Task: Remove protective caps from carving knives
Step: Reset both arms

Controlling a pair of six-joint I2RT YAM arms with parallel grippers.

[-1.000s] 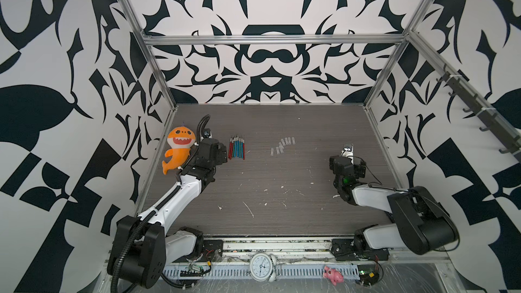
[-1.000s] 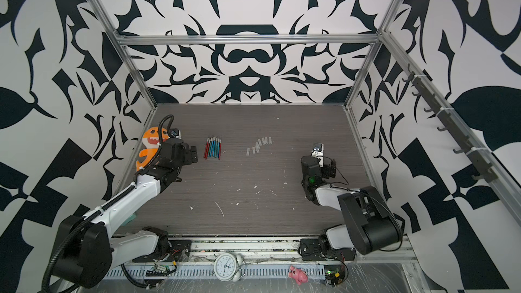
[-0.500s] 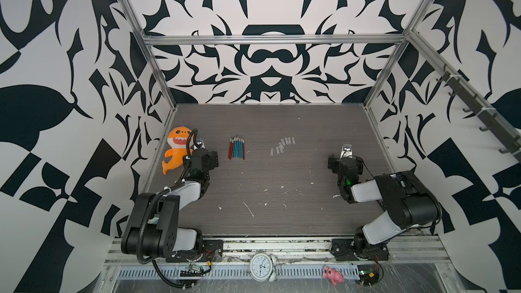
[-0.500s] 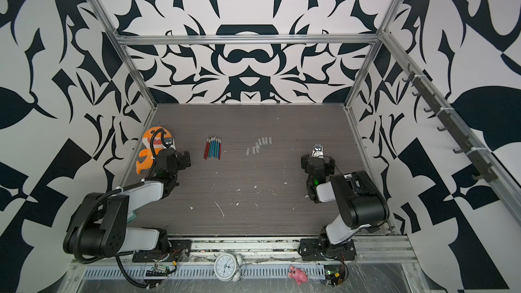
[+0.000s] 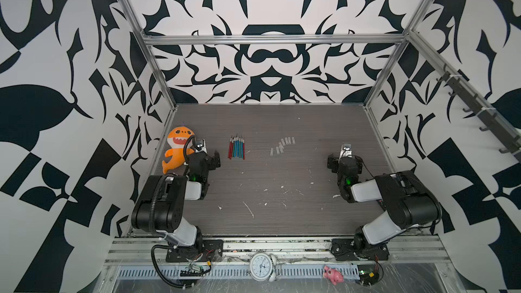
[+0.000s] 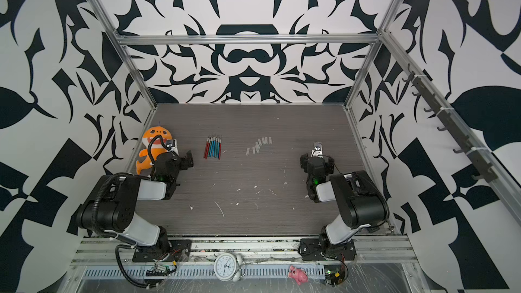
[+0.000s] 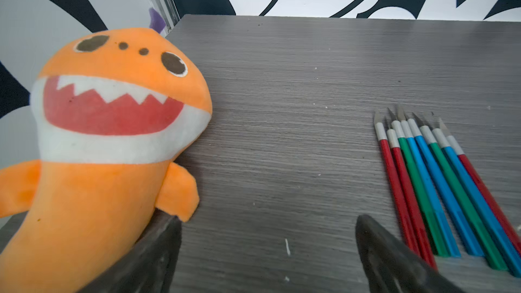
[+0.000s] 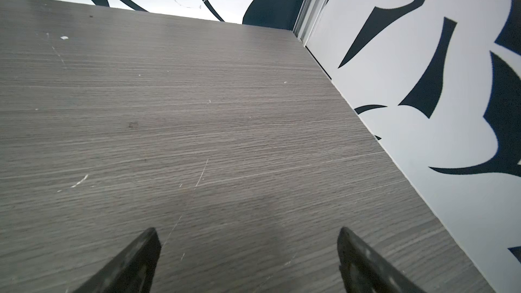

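Several carving knives [image 5: 236,149] [image 6: 212,149] with red, green and blue handles lie side by side at the table's left middle; in the left wrist view the carving knives [image 7: 439,187] show bare grey blades. The protective caps [image 5: 282,146] [image 6: 258,145], small translucent tubes, lie loose in a cluster to the right of them. My left gripper [image 5: 207,156] [image 6: 180,156] [image 7: 267,218] is open and empty, low over the table between an orange plush and the knives. My right gripper [image 5: 344,160] [image 6: 317,160] [image 8: 247,229] is open and empty over bare table at the right.
The orange shark plush [image 5: 177,150] [image 7: 107,125] lies against the left wall, touching one left finger. White flecks [image 5: 249,209] dot the front of the table. A clock [image 5: 262,269] and a pink toy pig [image 5: 332,274] sit on the front rail. Patterned walls enclose three sides.
Both arms have folded back toward their bases, elbows dropping low. The grippers stayed open and near the same spots. Knives and caps have not moved.
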